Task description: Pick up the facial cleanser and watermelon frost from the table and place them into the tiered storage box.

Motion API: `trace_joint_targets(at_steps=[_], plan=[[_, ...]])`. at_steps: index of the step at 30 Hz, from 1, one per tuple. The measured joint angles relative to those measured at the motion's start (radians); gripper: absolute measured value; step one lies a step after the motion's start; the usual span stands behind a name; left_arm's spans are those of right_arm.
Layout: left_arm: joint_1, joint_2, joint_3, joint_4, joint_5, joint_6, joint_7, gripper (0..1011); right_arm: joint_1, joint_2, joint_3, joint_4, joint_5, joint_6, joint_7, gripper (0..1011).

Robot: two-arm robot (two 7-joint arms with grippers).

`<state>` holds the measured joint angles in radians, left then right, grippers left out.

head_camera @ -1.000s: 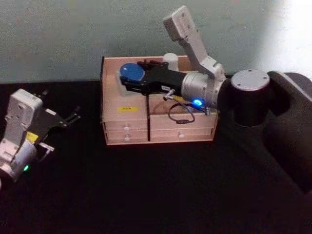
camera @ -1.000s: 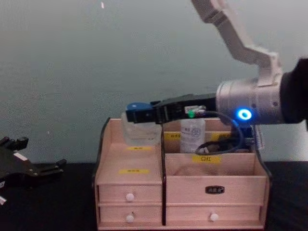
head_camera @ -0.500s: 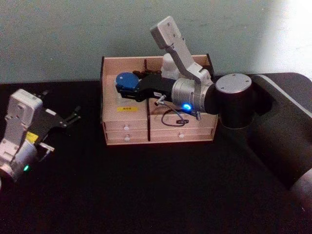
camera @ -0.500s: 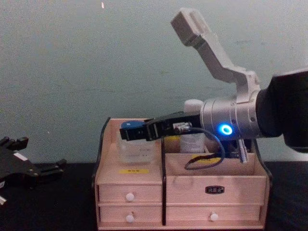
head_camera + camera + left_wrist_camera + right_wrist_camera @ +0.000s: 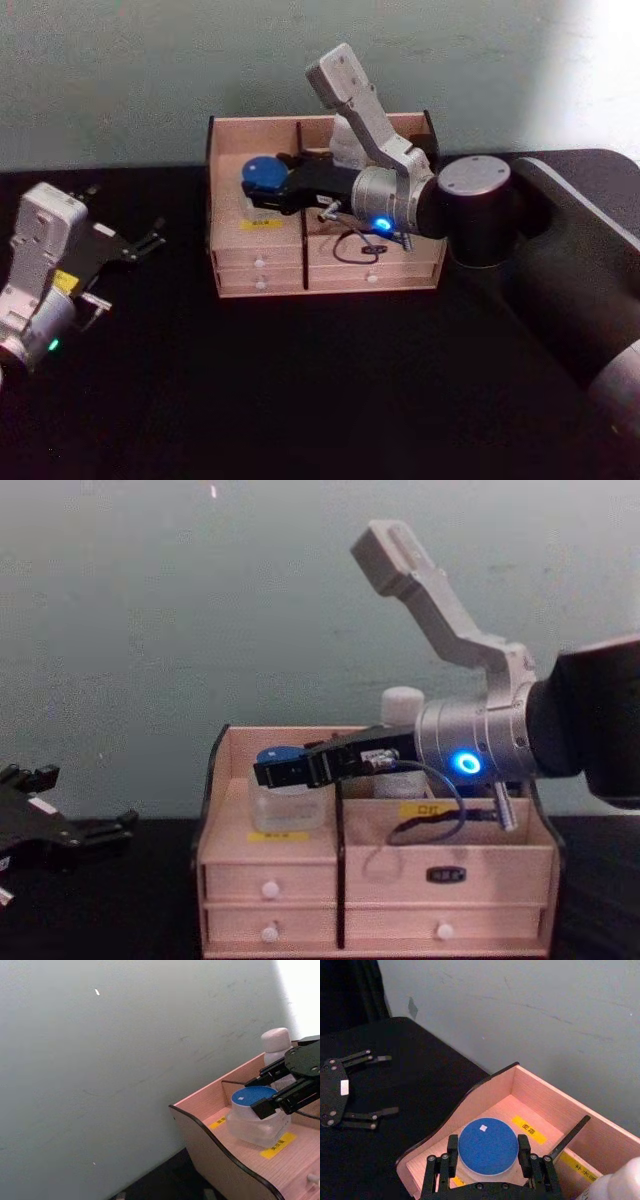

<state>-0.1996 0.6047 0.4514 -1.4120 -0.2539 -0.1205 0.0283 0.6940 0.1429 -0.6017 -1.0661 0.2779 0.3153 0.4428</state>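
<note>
The blue-lidded clear jar (image 5: 487,1146) sits in the left compartment of the tiered storage box (image 5: 258,262), apparently resting on the wooden step above the yellow label. My right gripper (image 5: 487,1152) reaches in from the right, its fingers (image 5: 452,1144) closed against both sides of the jar's lid. A white-capped bottle (image 5: 402,704) stands in the back compartment just right of the middle divider. My left gripper (image 5: 145,240) is parked well to the left over the black table (image 5: 300,400), fingers spread and holding nothing.

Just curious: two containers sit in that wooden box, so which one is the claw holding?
The clear jar with the blue lid, in the box's left compartment; the white-capped bottle stands untouched.
</note>
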Motion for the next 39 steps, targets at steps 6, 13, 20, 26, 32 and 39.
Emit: trace_joint_targets(at_steps=[6, 13, 20, 26, 32, 39], plan=[[0.0, 0.0, 0.0, 0.0, 0.0, 0.0, 0.0, 1001, 0.0, 0.0, 0.0, 0.0, 0.0, 0.0, 0.0, 715], [0.0, 0.0, 0.0, 0.0, 0.0, 0.0, 0.0, 1001, -0.001, 0.001, 0.0, 0.0, 0.001, 0.001, 0.001, 801], [0.0, 0.0, 0.0, 0.0, 0.0, 0.0, 0.0, 1001, -0.001, 0.001, -0.001, -0.001, 0.002, 0.001, 0.001, 983], [0.0, 0.0, 0.0, 0.0, 0.0, 0.0, 0.0, 1001, -0.001, 0.001, -0.001, -0.001, 0.003, 0.001, 0.002, 1002], [0.0, 0.0, 0.0, 0.0, 0.0, 0.0, 0.0, 1001, -0.016, 0.006, 0.022, -0.024, 0.016, -0.01, 0.009, 1002], [0.0, 0.0, 0.0, 0.0, 0.0, 0.0, 0.0, 1001, -0.06, 0.03, 0.076, -0.114, 0.062, -0.053, 0.014, 1002]])
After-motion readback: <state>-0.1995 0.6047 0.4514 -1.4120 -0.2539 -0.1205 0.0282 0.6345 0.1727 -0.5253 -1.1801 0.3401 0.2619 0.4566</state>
